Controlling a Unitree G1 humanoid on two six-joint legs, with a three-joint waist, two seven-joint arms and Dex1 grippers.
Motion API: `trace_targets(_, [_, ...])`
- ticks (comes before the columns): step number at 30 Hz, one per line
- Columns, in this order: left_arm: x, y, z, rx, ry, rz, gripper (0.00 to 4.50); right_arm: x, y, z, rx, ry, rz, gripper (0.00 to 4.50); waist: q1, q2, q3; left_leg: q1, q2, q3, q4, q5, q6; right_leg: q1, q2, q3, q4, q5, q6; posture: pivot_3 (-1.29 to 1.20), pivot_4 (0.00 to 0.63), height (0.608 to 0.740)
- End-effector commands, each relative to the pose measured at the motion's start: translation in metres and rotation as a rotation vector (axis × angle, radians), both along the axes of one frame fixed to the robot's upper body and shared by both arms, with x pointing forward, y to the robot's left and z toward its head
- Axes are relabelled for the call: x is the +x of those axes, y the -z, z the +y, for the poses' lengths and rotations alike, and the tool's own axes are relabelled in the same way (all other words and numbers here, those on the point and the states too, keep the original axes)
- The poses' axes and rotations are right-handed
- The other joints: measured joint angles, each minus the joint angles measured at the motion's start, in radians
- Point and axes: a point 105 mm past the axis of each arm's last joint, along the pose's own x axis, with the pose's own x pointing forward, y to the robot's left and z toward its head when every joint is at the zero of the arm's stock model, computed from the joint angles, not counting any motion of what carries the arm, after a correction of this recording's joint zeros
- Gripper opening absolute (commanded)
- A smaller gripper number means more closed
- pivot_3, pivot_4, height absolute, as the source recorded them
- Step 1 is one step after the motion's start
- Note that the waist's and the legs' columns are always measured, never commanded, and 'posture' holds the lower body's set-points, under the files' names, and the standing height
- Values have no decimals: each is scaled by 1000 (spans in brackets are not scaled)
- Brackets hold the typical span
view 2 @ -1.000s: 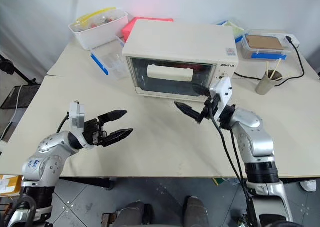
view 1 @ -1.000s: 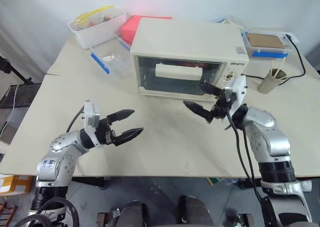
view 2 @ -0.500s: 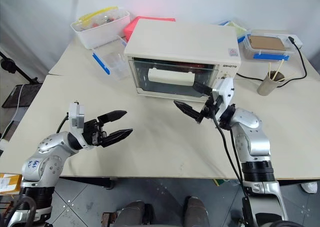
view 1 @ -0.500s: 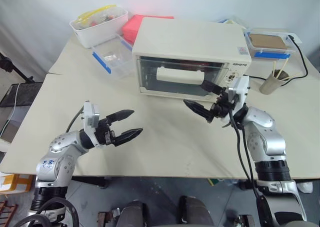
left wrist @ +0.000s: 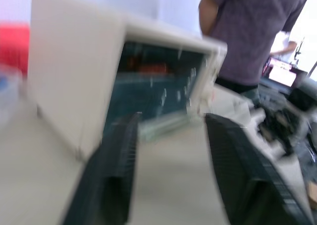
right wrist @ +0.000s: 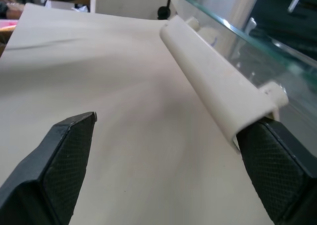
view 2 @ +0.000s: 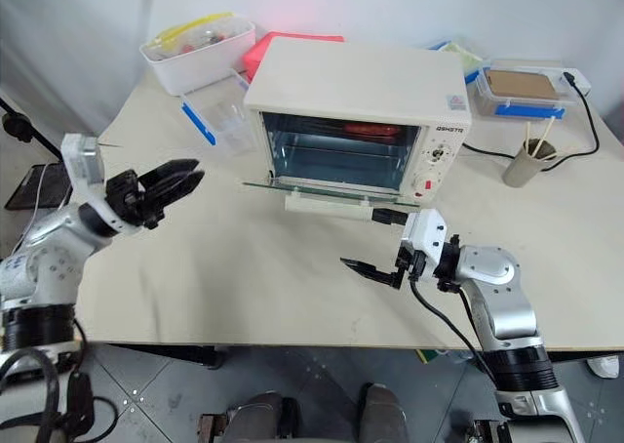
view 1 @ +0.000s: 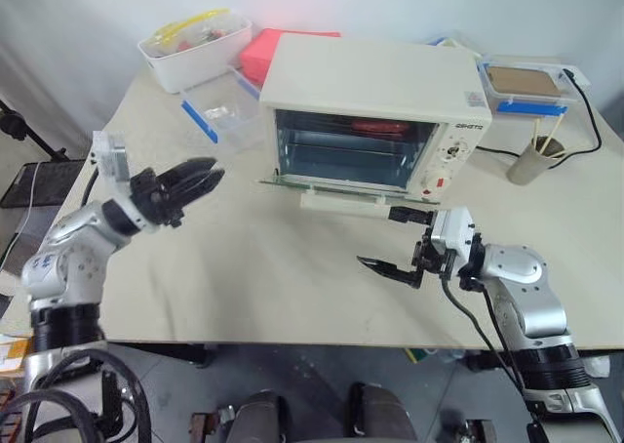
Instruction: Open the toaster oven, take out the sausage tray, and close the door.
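**Oven door partly down, right gripper at its handle**

I see the toaster oven [view 1: 375, 92] toward the back of the desk [view 1: 244, 287], near the middle of the far edge. Its door [view 1: 336, 184] is partly down, the glass panel slanting out over the desk with the cream bar handle [view 1: 336, 203] at its front edge. Inside, near the top of the cavity, I can make out something red-brown [view 1: 375, 127] that I take for the sausage tray, though the tray itself is too dim to read.

My right gripper [view 1: 395, 240] sits low over the desk just in front of the door's right end, forearm bent in from the right edge, the fingers pointing to my left and roughly level. The two black fingers stand wide apart and hold nothing; in the right wrist view one fingertip [right wrist: 277, 170] lies right at the end of the handle, the other well clear over bare desk.

My left gripper [view 1: 190, 178] is raised above the desk's left side, arm reaching out from the left edge, pointing toward the oven. Its fingers are drawn fairly near each other with a gap remaining, nothing between them; the left wrist view is blurred.

A person's torso [left wrist: 247, 31] stands beyond the oven.
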Motion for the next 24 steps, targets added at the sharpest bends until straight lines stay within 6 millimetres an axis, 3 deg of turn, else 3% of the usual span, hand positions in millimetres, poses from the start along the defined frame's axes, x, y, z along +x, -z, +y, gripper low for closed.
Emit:
trace_targets(1, [16, -1, -13, 15, -18, -44, 711, -5, -1, 3, -29, -35, -46, 4500, 0, -1, 0, 0, 0, 3, 0, 0, 0, 0, 0, -1, 0, 0, 0, 0, 150, 740])
trace_targets(3, [24, 0, -23, 31, -9, -60, 63, -6, 1, 3, -38, -38, -46, 4500, -2, -2, 1, 0, 1, 4, 0, 0, 0, 0, 1, -2, 0, 0, 0, 0, 150, 740])
trace_targets(9, [42, 10, -57, 36, 26, -77, 24, -8, 4, 1, -49, -33, -50, 4500, -2, -3, 2, 0, 1, 5, 0, 0, 0, 0, 1, -2, -1, 0, 0, 0, 150, 740])
trace_targets(14, [41, 27, -83, 84, 114, -70, 24, -14, 11, -6, -53, 10, -46, 4500, 0, -4, 2, -1, 1, 5, 0, 0, 0, 0, 1, -2, -1, 0, 0, 0, 150, 740])
trace_targets(21, [27, 54, -92, 175, 197, -52, 24, -47, 34, -38, -41, 198, 19, 4500, 12, -5, 3, -1, 0, 4, 0, 0, 0, 0, 1, -2, -2, 0, 0, 0, 150, 740])
trace_targets(24, [23, 64, -90, 186, 197, -34, 24, -70, 48, -62, -42, 333, 77, 4500, 17, -5, 3, -1, 1, 5, 0, 0, 0, 0, 1, -2, -2, 0, 0, 0, 150, 740])
